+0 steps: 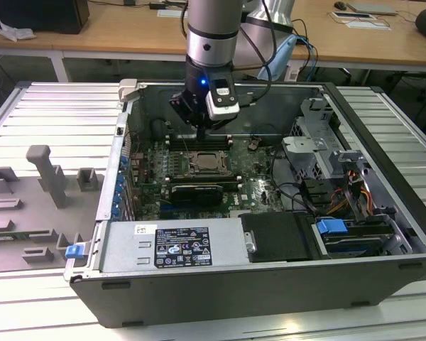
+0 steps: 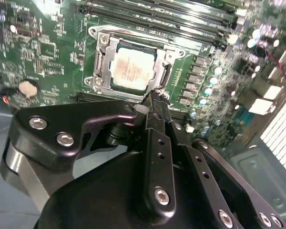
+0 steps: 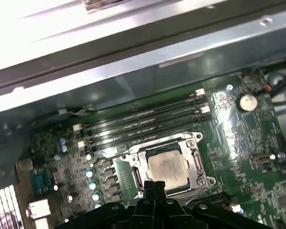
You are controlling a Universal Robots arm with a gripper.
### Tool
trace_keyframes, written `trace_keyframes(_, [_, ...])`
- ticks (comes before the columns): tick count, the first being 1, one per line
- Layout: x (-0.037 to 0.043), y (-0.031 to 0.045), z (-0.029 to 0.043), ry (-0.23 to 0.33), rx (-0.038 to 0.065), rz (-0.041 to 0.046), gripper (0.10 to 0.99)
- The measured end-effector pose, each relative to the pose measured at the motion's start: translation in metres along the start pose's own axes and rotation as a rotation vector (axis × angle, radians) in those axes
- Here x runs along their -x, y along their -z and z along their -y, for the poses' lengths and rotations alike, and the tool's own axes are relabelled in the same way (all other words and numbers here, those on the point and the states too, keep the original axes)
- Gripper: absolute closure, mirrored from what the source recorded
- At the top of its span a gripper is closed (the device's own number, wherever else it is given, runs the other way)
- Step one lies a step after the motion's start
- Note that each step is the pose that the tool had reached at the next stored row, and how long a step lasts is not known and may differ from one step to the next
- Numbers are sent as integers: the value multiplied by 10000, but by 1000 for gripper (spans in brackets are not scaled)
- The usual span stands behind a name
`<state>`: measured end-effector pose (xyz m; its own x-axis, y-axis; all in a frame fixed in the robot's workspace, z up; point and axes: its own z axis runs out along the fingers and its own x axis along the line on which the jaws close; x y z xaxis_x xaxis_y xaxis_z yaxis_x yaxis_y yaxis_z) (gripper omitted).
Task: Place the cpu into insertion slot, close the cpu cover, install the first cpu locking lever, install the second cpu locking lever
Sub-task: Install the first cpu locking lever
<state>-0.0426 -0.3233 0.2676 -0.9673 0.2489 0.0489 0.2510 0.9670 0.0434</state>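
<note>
- Looking through the second wrist view, we see the gripper point(image 2: 155, 99) with its fingers point(image 2: 158, 143) pressed together, holding nothing
- We find the cpu point(image 2: 132, 70) lying flat in the insertion slot point(image 2: 165, 76), just beyond the fingertips
- The cpu cover point(image 2: 101, 61) lies down around the chip, its cut-out framing it
- The tips hang in the air above the cover, not touching it
- In the exterior view the gripper hangs over the motherboard point(image 1: 259, 188) inside the open computer case point(image 1: 199, 298)

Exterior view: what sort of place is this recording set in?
Most likely a robotics lab or workshop: an open computer case lies on a ribbed metal table, a robot arm reaches into it, and wooden desks with office clutter stand behind.
</note>
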Motion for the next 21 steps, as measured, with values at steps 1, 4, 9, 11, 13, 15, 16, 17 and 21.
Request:
trace_keyframes(1, [0,-1,0,381,-19,-17,980])
trace_keyframes(4, [0,-4,0,1149,-53,-31,980])
trace_keyframes(9, [1,-11,1,1783,-19,273,980])
trace_keyframes(11, [1,-14,0,1971,3,424,980])
trace_keyframes(13, [1,-14,0,2120,2,434,980])
trace_keyframes(15, [0,-14,1,2341,-5,427,980])
trace_keyframes(16, [-4,-15,2,2388,-3,425,980])
trace_keyframes(17, [-15,-17,5,2423,-1,424,980])
trace_keyframes(21, [-141,-26,38,2435,13,456,980])
